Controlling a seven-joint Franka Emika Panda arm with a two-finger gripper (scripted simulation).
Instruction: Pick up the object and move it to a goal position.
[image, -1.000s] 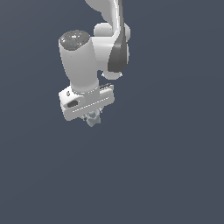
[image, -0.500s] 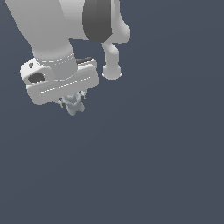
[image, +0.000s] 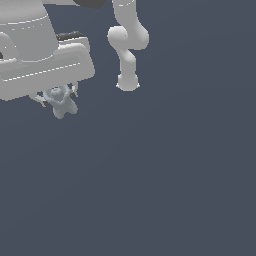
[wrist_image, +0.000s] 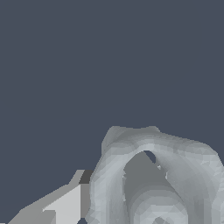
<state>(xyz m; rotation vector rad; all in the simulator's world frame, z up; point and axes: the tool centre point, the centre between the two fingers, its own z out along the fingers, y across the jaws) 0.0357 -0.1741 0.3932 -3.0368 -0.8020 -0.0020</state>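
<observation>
The object (image: 61, 102), a small pale grey-green knobbly lump, hangs below the white hand at the exterior view's upper left. My gripper (image: 57, 97) is shut on the object, its short fingers (image: 42, 99) pressing either side. The big white wrist housing (image: 40, 60) fills the corner above it. In the wrist view the object (wrist_image: 153, 179) looms large and close, with one white finger (wrist_image: 61, 205) beside it.
The arm's white links (image: 127, 40) and base (image: 127, 82) stand further back, toward the exterior view's upper middle. All around is a plain dark blue-grey floor (image: 165, 185).
The hand, still holding the object, has moved toward the exterior view's left and much closer to the camera, looming larger. The arm's base link has stayed in view.
</observation>
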